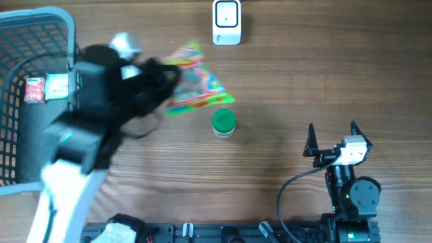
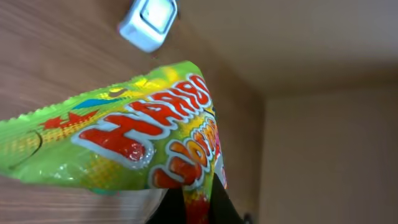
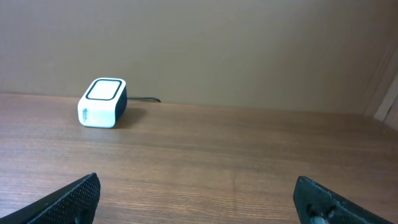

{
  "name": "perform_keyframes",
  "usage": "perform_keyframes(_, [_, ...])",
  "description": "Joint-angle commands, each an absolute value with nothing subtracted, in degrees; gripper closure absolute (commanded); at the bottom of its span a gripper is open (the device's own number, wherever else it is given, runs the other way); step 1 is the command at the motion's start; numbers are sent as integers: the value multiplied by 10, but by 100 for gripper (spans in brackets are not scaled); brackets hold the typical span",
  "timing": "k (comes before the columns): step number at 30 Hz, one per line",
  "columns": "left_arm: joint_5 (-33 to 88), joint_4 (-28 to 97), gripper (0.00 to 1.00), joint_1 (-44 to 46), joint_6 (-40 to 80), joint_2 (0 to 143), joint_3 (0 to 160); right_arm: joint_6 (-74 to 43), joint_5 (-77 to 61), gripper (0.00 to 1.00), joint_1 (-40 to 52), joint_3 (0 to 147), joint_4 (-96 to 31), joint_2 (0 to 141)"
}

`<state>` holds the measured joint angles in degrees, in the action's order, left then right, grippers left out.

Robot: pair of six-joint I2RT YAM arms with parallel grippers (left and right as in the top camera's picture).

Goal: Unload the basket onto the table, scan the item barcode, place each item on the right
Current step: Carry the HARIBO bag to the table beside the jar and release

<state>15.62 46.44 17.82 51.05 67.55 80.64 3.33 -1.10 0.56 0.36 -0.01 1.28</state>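
One view, left wrist, reads bag (image 2: 124, 140): seemingly Haribo.

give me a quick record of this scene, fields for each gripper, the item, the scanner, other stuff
scanner: white box-shaped barcode scanner, table's far edge
item: green and red plastic Haribo sweet bag, short of the scanner
left gripper: shut on the bag
right gripper: open, empty
other: green-lidded round jar near the bag; blue-grey plastic mesh basket at left

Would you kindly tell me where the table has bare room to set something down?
Bare wood runs from the scanner to the right gripper, all down the right side. A smaller patch lies between the green jar and that gripper. The left is crowded: basket, left arm, held bag.
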Motion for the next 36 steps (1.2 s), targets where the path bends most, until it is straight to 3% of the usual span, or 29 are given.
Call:
perform_keyframes(1, [112,394,96,298,497,787,816,41,-18,0,8,3,1,13])
perform_keyframes(10, [117,215,96,410,503,1053,816,41,-18,0,8,3,1,13])
perform_keyframes(20, [119,180,94,446,503,1128,817,41,-18,0,8,3,1,13])
perform_keyframes(24, [119,176,48,444,503,1125,817,41,-18,0,8,3,1,13])
perform_keyframes(26, [119,177,6,441,500,1119,817,41,-18,0,8,3,1,13])
perform_keyframes(27, [119,178,0,440,497,1115,817,41,-18,0,8,3,1,13])
perform_keyframes(36, [110,224,1,432,464,1021,817,41,-18,0,8,3,1,13])
